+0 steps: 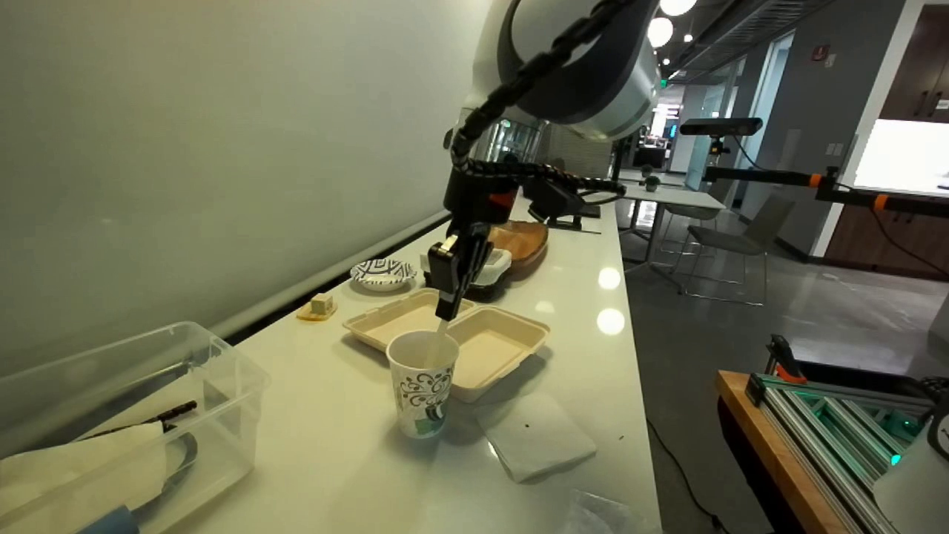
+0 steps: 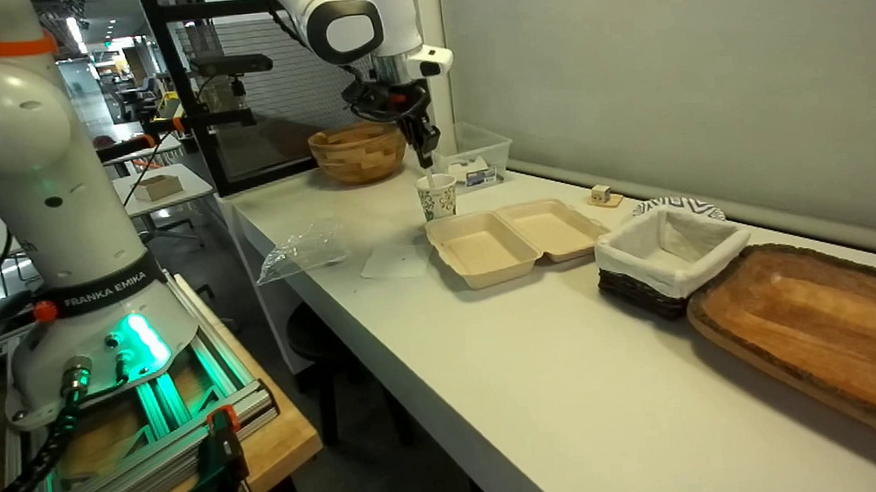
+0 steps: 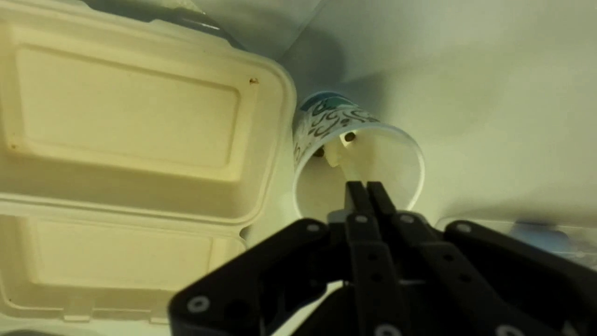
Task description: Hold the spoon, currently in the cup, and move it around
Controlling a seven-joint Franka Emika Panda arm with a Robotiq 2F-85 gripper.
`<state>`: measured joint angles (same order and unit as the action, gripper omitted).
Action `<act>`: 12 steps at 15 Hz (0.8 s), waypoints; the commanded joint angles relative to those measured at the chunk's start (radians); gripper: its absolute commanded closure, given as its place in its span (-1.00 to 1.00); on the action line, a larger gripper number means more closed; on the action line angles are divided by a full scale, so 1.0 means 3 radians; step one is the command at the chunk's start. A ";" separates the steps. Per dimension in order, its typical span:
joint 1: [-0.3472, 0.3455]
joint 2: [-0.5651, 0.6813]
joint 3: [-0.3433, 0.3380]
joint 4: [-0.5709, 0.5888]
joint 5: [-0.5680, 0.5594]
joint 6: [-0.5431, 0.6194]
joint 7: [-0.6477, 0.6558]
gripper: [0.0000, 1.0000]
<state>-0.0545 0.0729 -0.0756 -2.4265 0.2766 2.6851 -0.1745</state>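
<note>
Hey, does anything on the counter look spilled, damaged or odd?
Slightly: a clear plastic bag seems to poke past the edge of the counter, and brown specks, perhaps crumbs or stains, mark the otherwise plain inside of the open container. The cup stands upright.

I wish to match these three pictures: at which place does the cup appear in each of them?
In an exterior view: the cup is below centre, slightly left.
In an exterior view: the cup is just above centre.
Wrist view: the cup is just right of centre, partly behind the gripper.
Shared landmark: the open box, beside the cup.
</note>
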 commanded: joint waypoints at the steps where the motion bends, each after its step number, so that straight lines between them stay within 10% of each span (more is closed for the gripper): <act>1: -0.0035 -0.0018 0.0049 0.0015 -0.0013 -0.0006 0.0016 0.92; 12: -0.0016 0.0222 0.0104 0.0254 -0.0142 -0.0072 0.0026 0.98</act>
<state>-0.0549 0.0884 -0.0546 -2.3955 0.2634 2.6839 -0.1759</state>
